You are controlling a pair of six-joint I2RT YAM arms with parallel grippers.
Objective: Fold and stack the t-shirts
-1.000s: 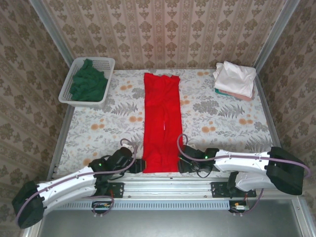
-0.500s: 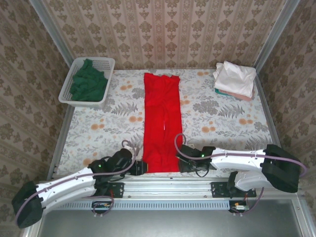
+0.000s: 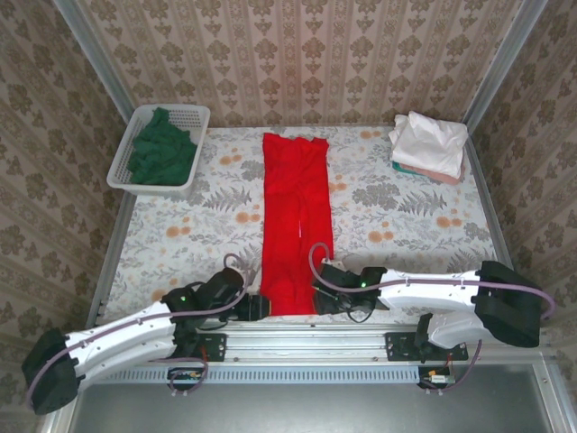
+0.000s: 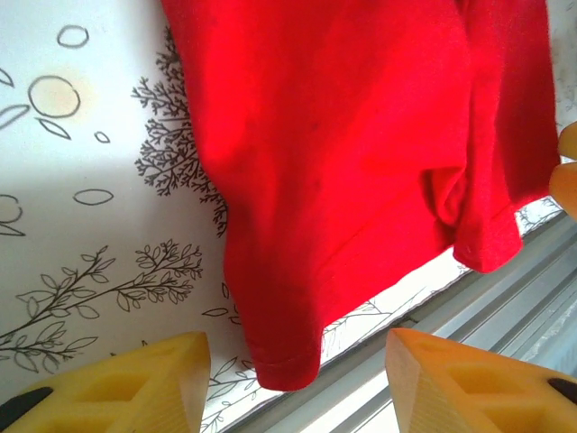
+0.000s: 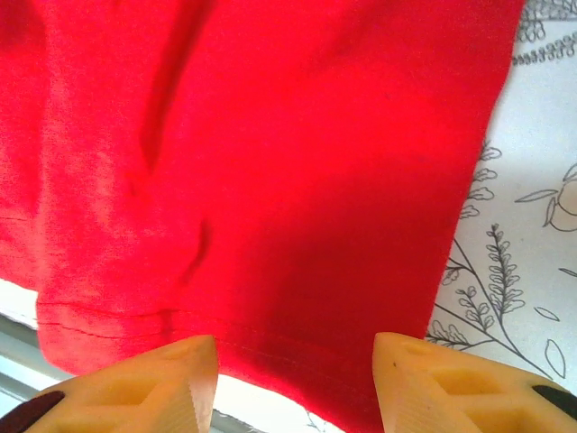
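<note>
- Two pincers sit at the near end of the red t-shirt (image 3: 296, 216), which lies folded into a long narrow strip on the tabletop (image 3: 397, 225), its long axis running straight from the near edge towards the far wall.
- Left pincer (image 3: 255, 307) is just beside the strip's near-left corner; in its wrist view the left pincer (image 4: 296, 350) has its fingers spread, and the hem corner hangs in the gap between them, not pinched.
- Right pincer (image 3: 323, 300) is at the near-right corner; seen from its own wrist, the right pincer (image 5: 296, 347) also stands agape, with the stitched hem just ahead of the fingertips — nothing clamped.
- Each arm is nearest its own corner, and the cloth stretches away from both, so the next fold probably calls for a grip on both corners and a lift along the strip's length.
- Well apart are a green t-shirt (image 3: 162, 149) in the white basket (image 3: 120, 162) at far left, and a folded stack (image 3: 430, 142) at far right.
</note>
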